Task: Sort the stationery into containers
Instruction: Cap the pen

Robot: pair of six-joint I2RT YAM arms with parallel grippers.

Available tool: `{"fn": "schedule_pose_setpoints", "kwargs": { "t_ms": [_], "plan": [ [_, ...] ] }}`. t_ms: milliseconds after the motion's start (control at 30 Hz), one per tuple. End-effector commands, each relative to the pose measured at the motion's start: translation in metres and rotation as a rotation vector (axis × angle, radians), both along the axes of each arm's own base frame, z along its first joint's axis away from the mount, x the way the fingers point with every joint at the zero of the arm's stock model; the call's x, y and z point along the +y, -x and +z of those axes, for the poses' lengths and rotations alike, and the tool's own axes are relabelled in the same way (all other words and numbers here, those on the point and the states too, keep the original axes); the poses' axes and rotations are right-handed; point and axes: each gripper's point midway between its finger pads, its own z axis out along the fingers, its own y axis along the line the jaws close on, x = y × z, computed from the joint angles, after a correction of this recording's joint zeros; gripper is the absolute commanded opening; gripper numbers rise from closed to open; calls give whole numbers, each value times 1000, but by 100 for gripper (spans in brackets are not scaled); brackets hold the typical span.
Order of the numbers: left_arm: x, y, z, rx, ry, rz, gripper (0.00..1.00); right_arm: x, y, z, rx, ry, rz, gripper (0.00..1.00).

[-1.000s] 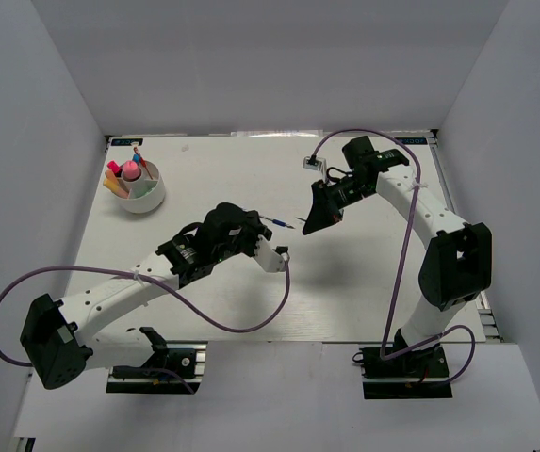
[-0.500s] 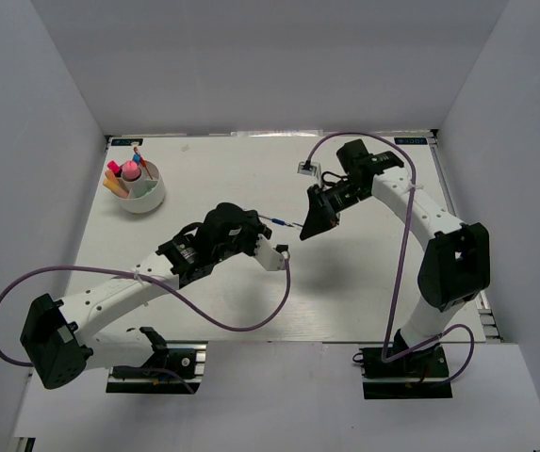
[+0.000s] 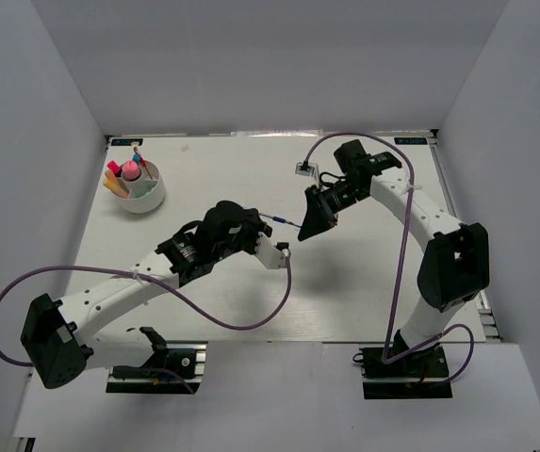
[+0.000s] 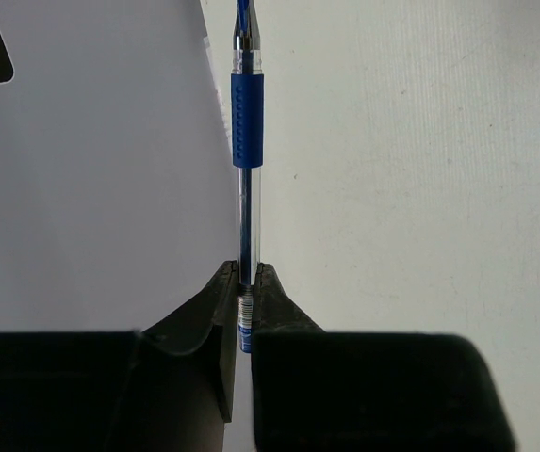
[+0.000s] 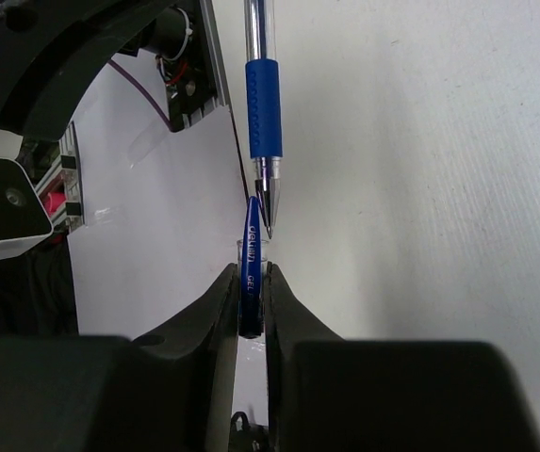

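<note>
My left gripper (image 3: 263, 218) is shut on the rear end of a thin blue pen (image 3: 280, 222), which it holds above the table with the tip toward the right arm. In the left wrist view the pen (image 4: 247, 108) sticks straight out from the gripper (image 4: 247, 282). My right gripper (image 3: 304, 229) is shut on a clear pen cap with a blue clip (image 5: 253, 268). The cap's mouth sits just short of the pen's tip (image 5: 270, 226). The white divided bowl (image 3: 156, 200) at the far left holds pink, orange and red markers and the pink round-topped stick (image 3: 130, 170).
White walls enclose the table on the left, back and right. A small white tag (image 3: 304, 169) hangs on the right arm's purple cable. The left arm's cable (image 3: 251, 325) loops over the near middle of the table.
My right gripper has moved slightly left with the cap, closing on the pen's tip. The left arm and pen have barely moved.
</note>
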Motion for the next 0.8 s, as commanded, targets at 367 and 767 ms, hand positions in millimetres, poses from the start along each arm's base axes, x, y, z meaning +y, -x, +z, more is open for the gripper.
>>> {"fn": "schedule_pose_setpoints", "kwargs": {
  "t_ms": [367,767],
  "plan": [
    [-3,6,11,22,39,-10,0,2,-6,34,-129,-74,19,0],
    [5,5,15,27,55,22,0,-4,-6,19,-134,-23,12,0]
  ]
}}
